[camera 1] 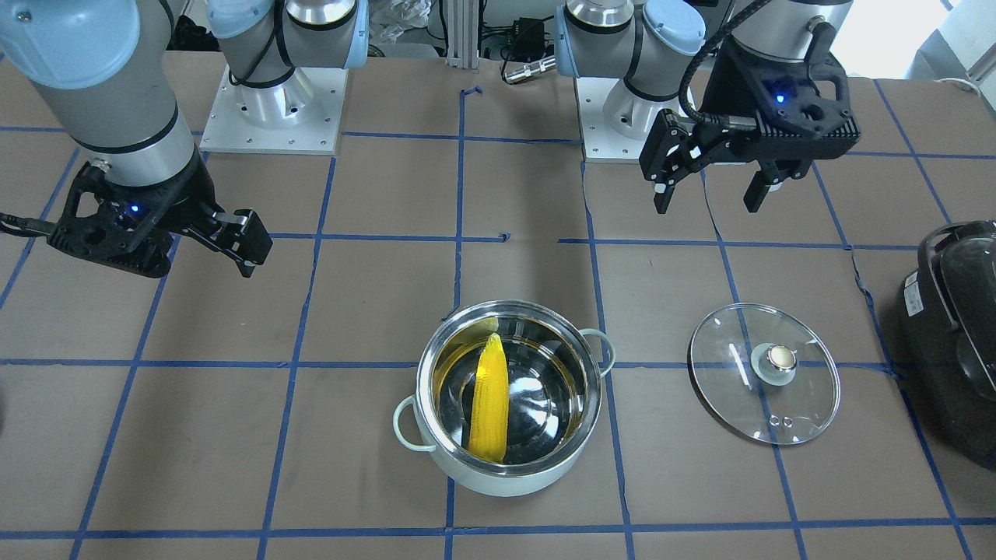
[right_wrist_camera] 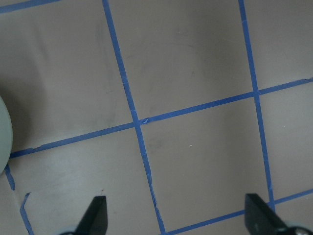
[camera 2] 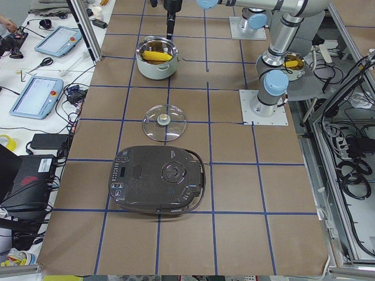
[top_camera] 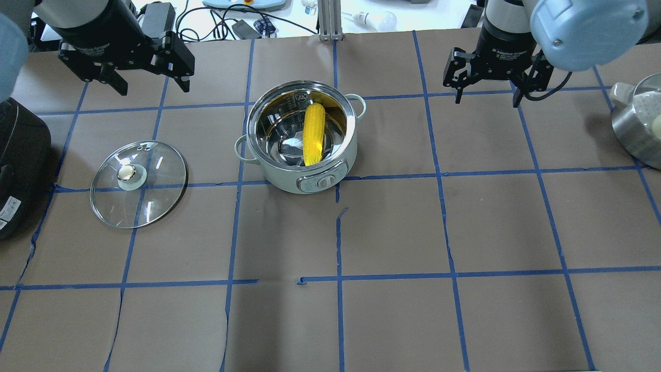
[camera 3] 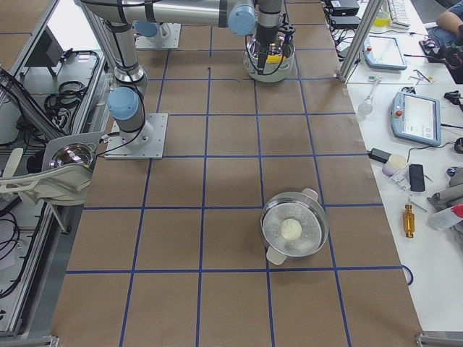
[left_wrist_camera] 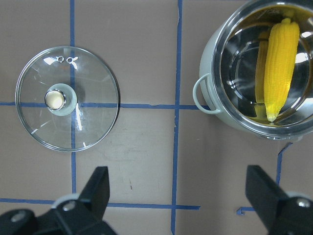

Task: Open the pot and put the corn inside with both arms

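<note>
The pale mint-green pot [camera 1: 510,470] [top_camera: 289,178] stands open near the table's middle, and the yellow corn [camera 1: 490,404] [top_camera: 313,133] lies inside it, leaning on the steel wall. The glass lid [camera 1: 766,373] [top_camera: 138,183] lies flat on the table beside the pot, knob up. My left gripper [camera 1: 706,204] [top_camera: 152,80] is open and empty, raised above the table behind the lid. My right gripper [camera 1: 247,253] [top_camera: 486,98] is open and empty, raised well to the pot's other side. The left wrist view shows the lid [left_wrist_camera: 67,98], pot [left_wrist_camera: 215,58] and corn [left_wrist_camera: 279,63].
A large black appliance [camera 1: 953,327] [top_camera: 20,155] sits at the table end beyond the lid. A second steel pot [top_camera: 638,129] [camera 3: 293,231] with a white ball inside stands at the other end. Blue tape lines cross the brown table cover.
</note>
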Controlling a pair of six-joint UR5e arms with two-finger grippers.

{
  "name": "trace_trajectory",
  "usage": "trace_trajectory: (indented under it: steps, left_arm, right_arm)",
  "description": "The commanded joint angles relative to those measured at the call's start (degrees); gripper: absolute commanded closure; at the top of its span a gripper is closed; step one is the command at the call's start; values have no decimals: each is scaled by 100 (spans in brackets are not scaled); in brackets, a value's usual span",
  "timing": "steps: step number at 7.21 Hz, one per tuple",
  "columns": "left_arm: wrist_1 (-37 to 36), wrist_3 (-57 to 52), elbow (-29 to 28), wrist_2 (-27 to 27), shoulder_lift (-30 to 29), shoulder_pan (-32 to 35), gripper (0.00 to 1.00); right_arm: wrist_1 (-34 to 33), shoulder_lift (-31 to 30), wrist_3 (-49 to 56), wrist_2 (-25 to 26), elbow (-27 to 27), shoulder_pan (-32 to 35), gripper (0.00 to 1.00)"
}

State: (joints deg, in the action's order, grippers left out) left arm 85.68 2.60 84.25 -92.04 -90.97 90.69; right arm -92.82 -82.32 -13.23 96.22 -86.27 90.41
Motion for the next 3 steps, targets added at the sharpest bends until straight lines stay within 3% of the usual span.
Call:
trace_trajectory:
  steps: [1, 3]
  left_arm:
    - [10, 320, -49, 28, -62, 107, 0]
    - [27, 311, 65, -24, 97, 124, 0]
  right_arm:
    - [158, -266, 30, -33, -4, -5, 0]
    - [211, -399, 30, -306, -4, -5, 0]
